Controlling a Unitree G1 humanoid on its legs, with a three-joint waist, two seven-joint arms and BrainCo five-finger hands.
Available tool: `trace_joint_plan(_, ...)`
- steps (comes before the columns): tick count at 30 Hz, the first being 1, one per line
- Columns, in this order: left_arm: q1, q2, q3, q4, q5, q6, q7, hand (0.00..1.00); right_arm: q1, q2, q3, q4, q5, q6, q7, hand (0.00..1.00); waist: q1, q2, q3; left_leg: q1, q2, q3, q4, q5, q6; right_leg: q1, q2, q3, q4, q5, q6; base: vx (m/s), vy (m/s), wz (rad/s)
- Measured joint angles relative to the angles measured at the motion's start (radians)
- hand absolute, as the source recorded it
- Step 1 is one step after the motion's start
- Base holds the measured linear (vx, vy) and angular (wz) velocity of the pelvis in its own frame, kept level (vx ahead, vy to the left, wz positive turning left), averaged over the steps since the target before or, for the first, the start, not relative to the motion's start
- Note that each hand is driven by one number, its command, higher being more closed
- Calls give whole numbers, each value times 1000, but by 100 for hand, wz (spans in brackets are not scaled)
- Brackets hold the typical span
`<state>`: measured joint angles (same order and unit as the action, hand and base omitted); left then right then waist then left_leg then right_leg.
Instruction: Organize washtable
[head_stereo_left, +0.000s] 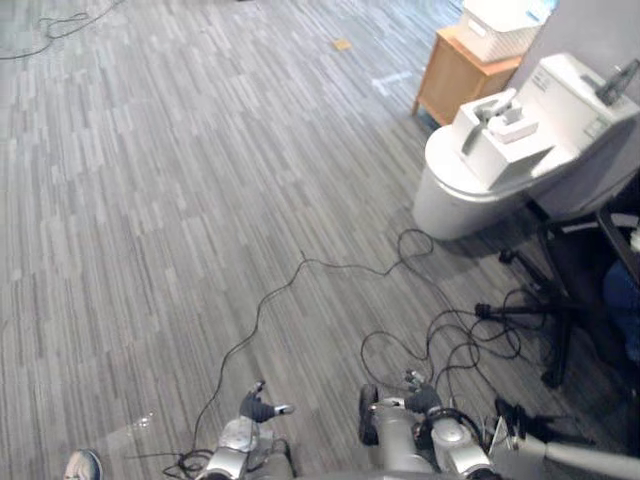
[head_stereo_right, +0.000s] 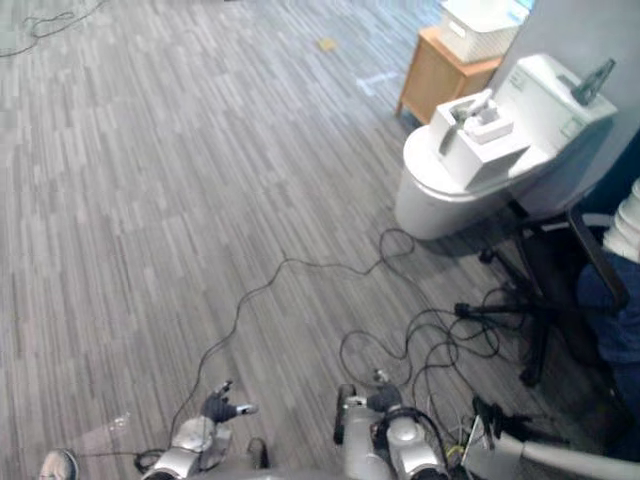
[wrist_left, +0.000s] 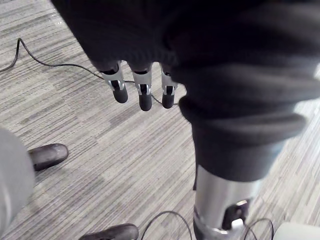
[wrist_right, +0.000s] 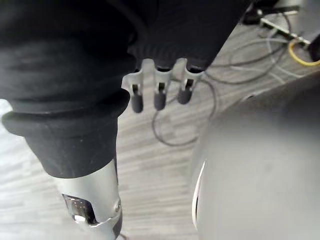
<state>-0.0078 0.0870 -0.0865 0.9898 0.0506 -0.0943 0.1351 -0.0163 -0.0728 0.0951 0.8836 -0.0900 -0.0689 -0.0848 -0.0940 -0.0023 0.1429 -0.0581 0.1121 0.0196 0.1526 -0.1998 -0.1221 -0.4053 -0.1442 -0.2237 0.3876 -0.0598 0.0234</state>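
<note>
Beyond rt robot hand (wrist_right: 159, 98): toilet (head_stereo_left: 462, 192), cabinet (head_stereo_left: 452, 82).

Toilet (head_stereo_left: 470, 190) and cabinet (head_stereo_left: 450, 80), far right.
A box (head_stereo_left: 505, 145) sits on the toilet; behind it stands the cabinet, a basket (head_stereo_left: 495, 30) on top.

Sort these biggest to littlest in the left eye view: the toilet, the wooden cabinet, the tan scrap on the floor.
1. toilet
2. wooden cabinet
3. tan scrap
Cabinet and scrap are farther off, so real sizes are unsure.
</note>
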Motion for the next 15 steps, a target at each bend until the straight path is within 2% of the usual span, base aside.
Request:
trace_joint_plan(1,19,-18,14,2,0,1,0,0,-7,-12,0,3,-1,0,1,0,2,20,0,-1,8,3,-5,0,0,2,6,-8,-10,0,0,23,-62,5)
trace_joint_plan(3,49,-38,17,4,0,5,-1,0,-8,-12,1,4,-4,2,2,0,-3,38,-2,3,11,2,-5,1,-1,8,7,-17,-6,-2,-4,48,-17,4)
trace_joint_plan(4,56,-45,17,4,0,8,-2,0,-5,-14,1,8,-5,3,2,0,-3,39,-1,14,13,-6,1,0,-2,29,5,-26,-5,-2,-4,49,1,21)
trace_joint_plan(6,62,-45,20,4,-1,9,-2,0,1,-13,2,24,-5,5,2,0,0,32,0,36,13,-29,12,-1,-4,73,-4,-52,-5,-2,-4,-7,24,42)
trace_joint_plan(10,78,-25,48,2,-21,10,-2,0,1,-6,21,43,-13,7,2,0,9,3,-15,16,-7,-79,67,-8,-3,121,-38,-95,-8,-3,-2,-73,35,39)
trace_joint_plan(15,77,-21,49,0,-22,9,-2,0,2,-4,23,45,-19,11,3,0,21,3,-15,-25,-24,-112,130,-20,0,151,-88,-163,-4,-4,0,-135,30,49)
